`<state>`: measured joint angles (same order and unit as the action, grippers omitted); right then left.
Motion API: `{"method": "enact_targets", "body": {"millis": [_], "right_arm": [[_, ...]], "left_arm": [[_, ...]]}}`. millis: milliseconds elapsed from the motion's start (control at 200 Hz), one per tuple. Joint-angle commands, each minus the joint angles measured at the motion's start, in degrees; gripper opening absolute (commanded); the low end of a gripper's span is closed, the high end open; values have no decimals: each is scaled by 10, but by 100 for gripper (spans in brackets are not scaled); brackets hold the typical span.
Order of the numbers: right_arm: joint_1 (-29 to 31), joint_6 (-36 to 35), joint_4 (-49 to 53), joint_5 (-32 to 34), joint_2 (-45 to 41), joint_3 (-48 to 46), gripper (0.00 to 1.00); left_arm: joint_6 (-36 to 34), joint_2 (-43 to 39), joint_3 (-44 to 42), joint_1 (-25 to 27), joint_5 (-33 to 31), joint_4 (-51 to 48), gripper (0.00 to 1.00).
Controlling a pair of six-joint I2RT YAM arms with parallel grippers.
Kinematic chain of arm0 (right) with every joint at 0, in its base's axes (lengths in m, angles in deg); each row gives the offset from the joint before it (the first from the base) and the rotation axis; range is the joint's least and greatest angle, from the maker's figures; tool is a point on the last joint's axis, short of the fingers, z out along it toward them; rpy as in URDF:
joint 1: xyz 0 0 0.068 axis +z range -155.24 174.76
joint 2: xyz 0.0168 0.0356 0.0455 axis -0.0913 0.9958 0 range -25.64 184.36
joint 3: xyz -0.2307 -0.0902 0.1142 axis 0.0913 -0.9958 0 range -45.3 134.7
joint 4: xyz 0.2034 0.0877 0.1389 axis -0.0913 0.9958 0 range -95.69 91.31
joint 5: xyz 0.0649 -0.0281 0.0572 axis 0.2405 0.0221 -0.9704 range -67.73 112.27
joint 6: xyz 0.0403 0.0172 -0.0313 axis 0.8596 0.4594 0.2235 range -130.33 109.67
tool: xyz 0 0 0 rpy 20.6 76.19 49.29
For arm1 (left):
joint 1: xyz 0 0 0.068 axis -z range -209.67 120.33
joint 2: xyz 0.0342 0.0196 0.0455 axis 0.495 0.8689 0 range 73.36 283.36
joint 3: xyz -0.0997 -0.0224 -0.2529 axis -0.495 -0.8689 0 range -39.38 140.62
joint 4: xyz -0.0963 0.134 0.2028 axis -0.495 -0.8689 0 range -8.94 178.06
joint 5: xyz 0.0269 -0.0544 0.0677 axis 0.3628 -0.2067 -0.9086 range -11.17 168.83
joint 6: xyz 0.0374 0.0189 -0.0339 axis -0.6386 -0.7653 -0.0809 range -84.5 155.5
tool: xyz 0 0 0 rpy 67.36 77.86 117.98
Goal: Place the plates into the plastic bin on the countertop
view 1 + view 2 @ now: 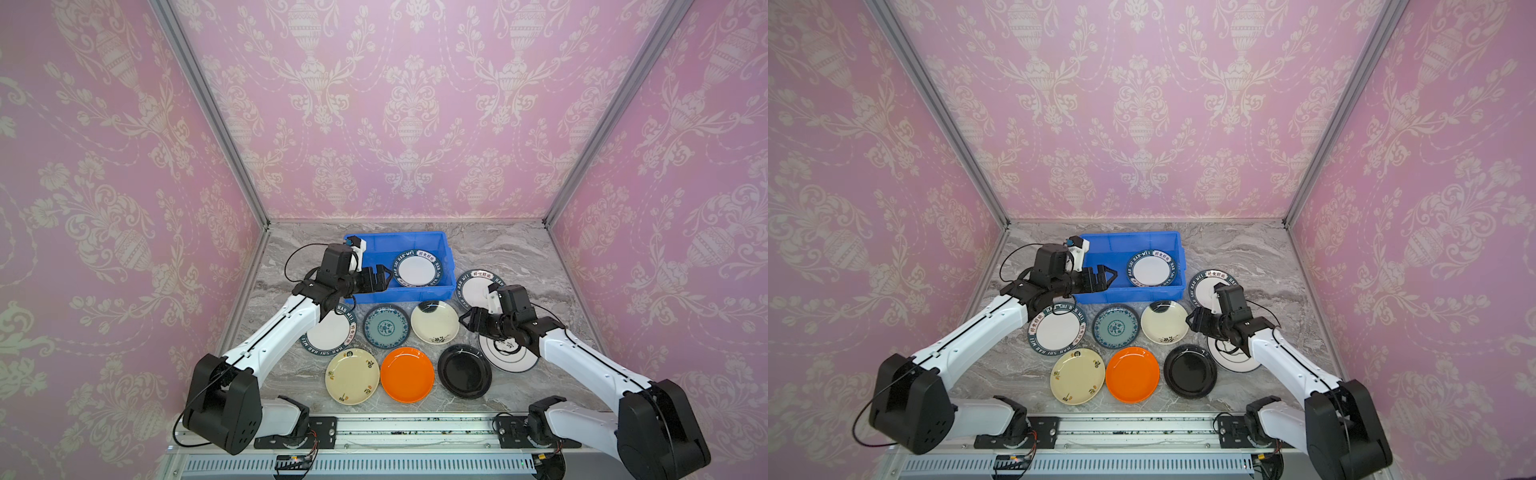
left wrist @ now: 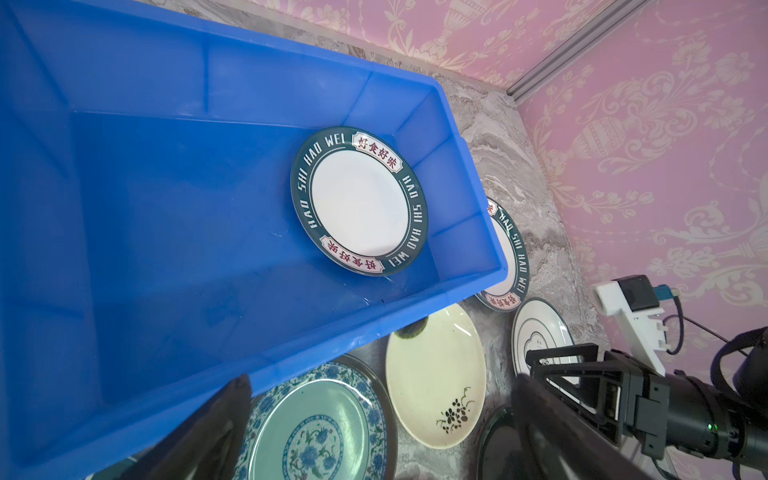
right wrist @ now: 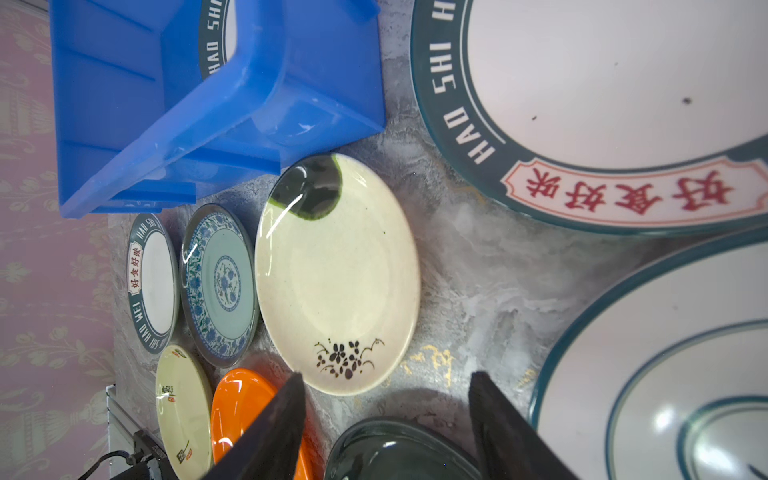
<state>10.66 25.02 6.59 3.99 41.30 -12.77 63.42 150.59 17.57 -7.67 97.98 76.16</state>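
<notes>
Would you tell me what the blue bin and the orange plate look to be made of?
Blue bin: moulded plastic, semi-gloss, judging by its ribbed walls and scuffed rim. Orange plate: probably melamine or plastic, glossy, with sharp glints and uniform colour; glazed ceramic not excluded.

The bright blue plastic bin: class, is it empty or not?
Not empty: the bright blue plastic bin holds one round white plate with a dark lettered rim.

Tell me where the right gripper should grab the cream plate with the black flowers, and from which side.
Probably the rim of the cream plate on its edge nearest the right gripper, one finger under the lip, one above. It lies flat and shallow, so only the raised rim offers purchase. That side faces bare countertop; the teal plate and blue bin crowd the others.
</notes>
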Motion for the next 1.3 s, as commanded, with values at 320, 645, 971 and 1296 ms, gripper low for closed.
{"method": "enact_targets", "body": {"millis": [320,645,971,1296], "right_arm": [[5,50,-113,-23,75,-24,44],[5,43,-131,-37,126,-17,41],[5,56,-171,-52,157,-23,35],[5,64,-196,-60,179,-30,32]], "left_arm": [[-10,11,9,4,12,2,97],[-3,23,12,4,15,26,97],[-9,29,15,3,8,21,96],[-8,32,12,0,8,22,96]]}}
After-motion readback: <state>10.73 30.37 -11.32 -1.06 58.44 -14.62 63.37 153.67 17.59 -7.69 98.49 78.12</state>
